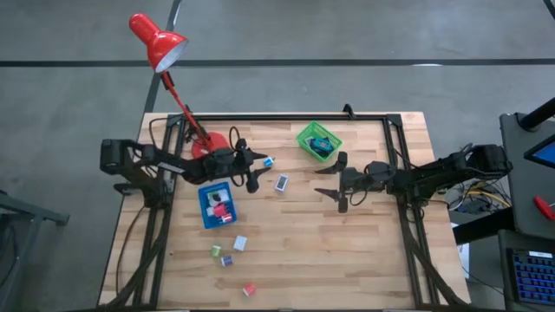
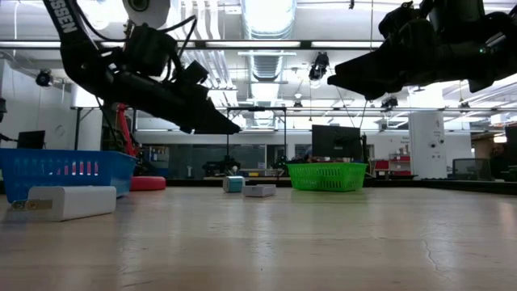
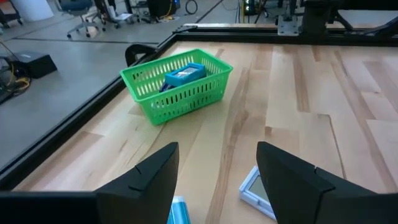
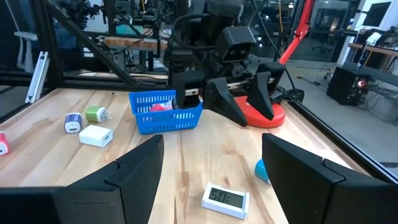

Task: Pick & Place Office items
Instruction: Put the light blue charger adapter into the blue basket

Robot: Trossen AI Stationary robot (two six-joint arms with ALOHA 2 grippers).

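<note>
Partly sorted: some office items sit in the blue tray (image 1: 205,211) and green basket (image 1: 305,139), six still lie loose on the table (image 1: 364,260), and both the left gripper (image 1: 254,170) and right gripper (image 1: 335,185) hover open and empty

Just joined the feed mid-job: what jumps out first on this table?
The red desk lamp rises from the table's far left corner, overhanging the edge. Beneath it, the left pincer hovers open and empty beside the blue tray, facing the open right pincer across a small white display piece. The green basket sits at the far edge, and small blocks are scattered toward the near edge.
</note>
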